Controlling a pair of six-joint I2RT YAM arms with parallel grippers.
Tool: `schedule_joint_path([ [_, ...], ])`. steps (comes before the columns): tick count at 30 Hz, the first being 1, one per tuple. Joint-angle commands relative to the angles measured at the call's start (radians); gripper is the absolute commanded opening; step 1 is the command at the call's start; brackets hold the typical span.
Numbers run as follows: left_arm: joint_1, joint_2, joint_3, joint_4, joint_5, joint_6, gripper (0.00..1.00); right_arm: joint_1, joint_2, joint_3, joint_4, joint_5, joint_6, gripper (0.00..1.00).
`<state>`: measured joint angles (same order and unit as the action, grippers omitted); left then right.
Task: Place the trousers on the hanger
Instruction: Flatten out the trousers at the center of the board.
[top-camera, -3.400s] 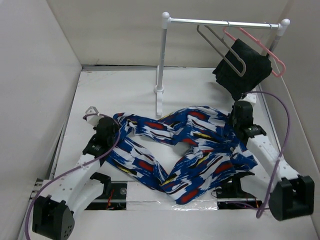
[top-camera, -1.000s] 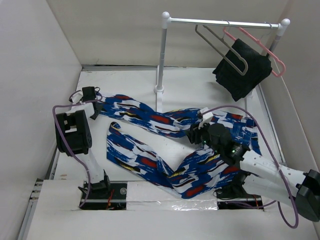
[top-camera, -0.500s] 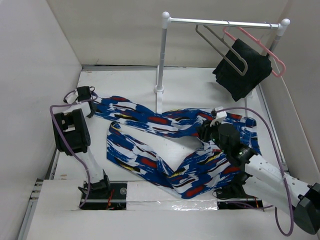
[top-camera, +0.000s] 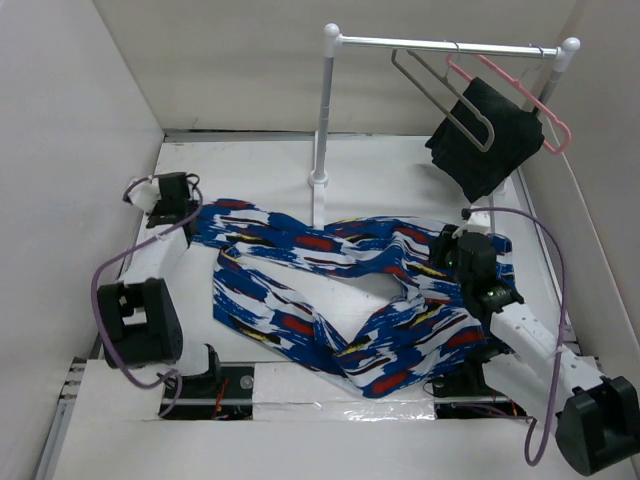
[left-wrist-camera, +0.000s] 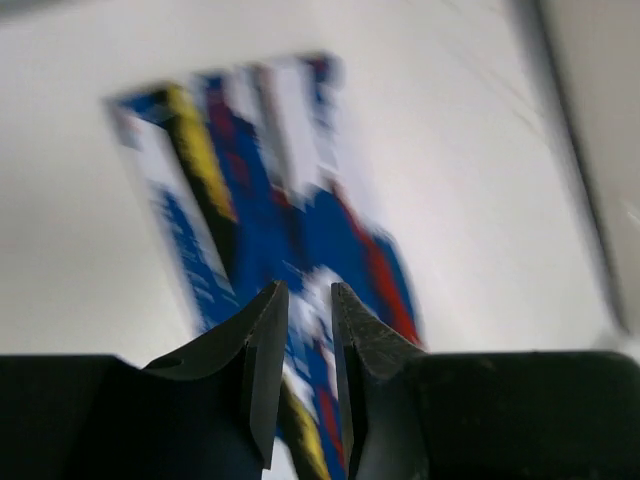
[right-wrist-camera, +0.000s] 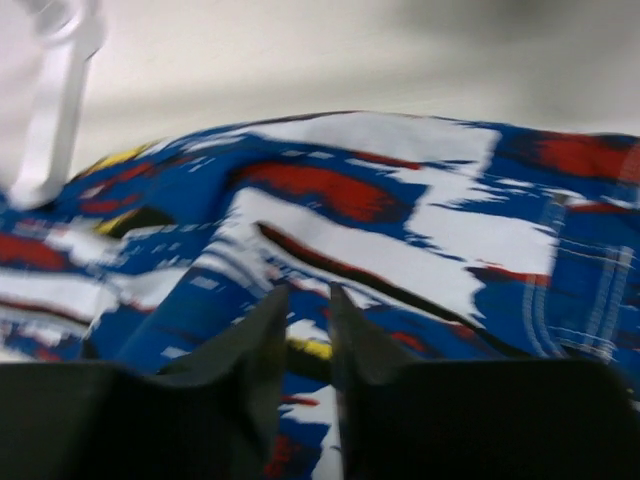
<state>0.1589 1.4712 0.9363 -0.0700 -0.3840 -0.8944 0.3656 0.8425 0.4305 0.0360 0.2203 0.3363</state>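
The trousers (top-camera: 330, 250) stretch across the table (top-camera: 250, 165), 1 leg end by the left gripper (left-wrist-camera: 308, 292) at the left edge, waist under the right gripper (right-wrist-camera: 308, 290) (both claws narrow, nipping nothing clearly). The hanger (top-camera: 440, 95) hangs above the far-right corner, nearer that gripper.

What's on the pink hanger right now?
A plain black cloth is draped over the pink hanger, hiding its lower bar. The wire hanger beside it hangs bare.

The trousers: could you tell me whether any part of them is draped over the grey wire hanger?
No, the trousers lie spread on the table, while the hanger hangs up on the rail.
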Motion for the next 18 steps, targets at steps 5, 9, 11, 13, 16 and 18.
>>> schedule_joint_path([
  [5,-0.476,-0.137,-0.011,0.159,-0.055,0.049,0.23,-0.297,0.085,0.025,0.062,0.024,0.067,0.55],
  [9,-0.718,-0.163,-0.1,0.286,-0.082,0.119,0.23,-0.512,0.168,0.036,0.082,-0.096,0.076,0.62],
  [11,-0.803,-0.192,-0.14,0.381,-0.044,0.167,0.23,-0.585,0.204,0.039,0.119,-0.165,0.095,0.66],
  [13,-0.835,-0.215,-0.18,0.401,-0.007,0.219,0.23,-0.675,0.263,0.068,0.108,-0.188,0.102,0.67],
  [16,-0.872,-0.285,-0.231,0.415,0.037,0.287,0.23,-0.746,0.332,0.117,0.09,-0.213,0.102,0.68],
  [18,-0.886,-0.36,-0.289,0.421,0.037,0.305,0.23,-0.755,0.372,0.142,0.074,-0.248,0.101,0.68],
])
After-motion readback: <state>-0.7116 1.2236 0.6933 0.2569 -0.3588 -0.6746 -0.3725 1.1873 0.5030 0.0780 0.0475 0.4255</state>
